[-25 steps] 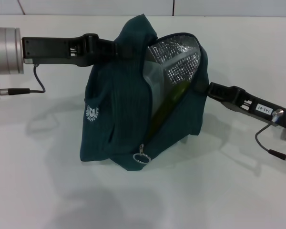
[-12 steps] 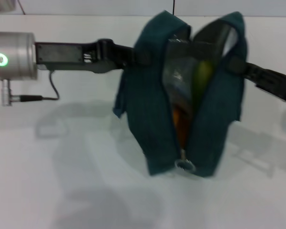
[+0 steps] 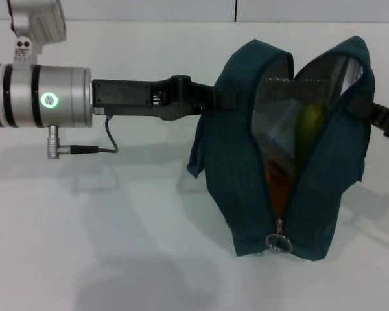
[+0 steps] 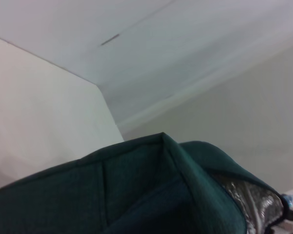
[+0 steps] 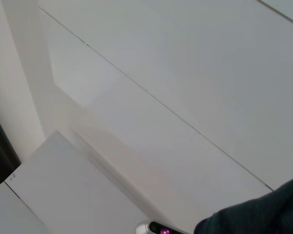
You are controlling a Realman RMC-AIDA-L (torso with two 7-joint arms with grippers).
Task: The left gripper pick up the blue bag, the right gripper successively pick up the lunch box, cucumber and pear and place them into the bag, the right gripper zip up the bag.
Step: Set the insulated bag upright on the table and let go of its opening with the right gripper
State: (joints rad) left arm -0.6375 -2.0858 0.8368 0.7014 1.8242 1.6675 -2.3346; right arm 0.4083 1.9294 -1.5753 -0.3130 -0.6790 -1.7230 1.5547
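Teal-blue fabric makes up the bag (image 3: 246,162), which stands on the white table (image 3: 117,259) toward the robot's right, its mouth pulled into a tall V facing the head camera. Nearest, at the foot of the V, a metal zipper ring (image 3: 278,241) hangs where the two zipper edges meet; the zip is undone above it. Inside, low down, something orange (image 3: 272,181) shows, and above it a yellow-green fruit, apparently the pear (image 3: 310,123), sits against the silvery foil lining (image 3: 340,68). Other contents are too dim to tell. The left gripper (image 3: 211,98) reaches in level from the robot's left and is clamped on the bag's upper left edge. The right gripper (image 3: 376,115) meets the bag's upper right edge and pinches the cloth.
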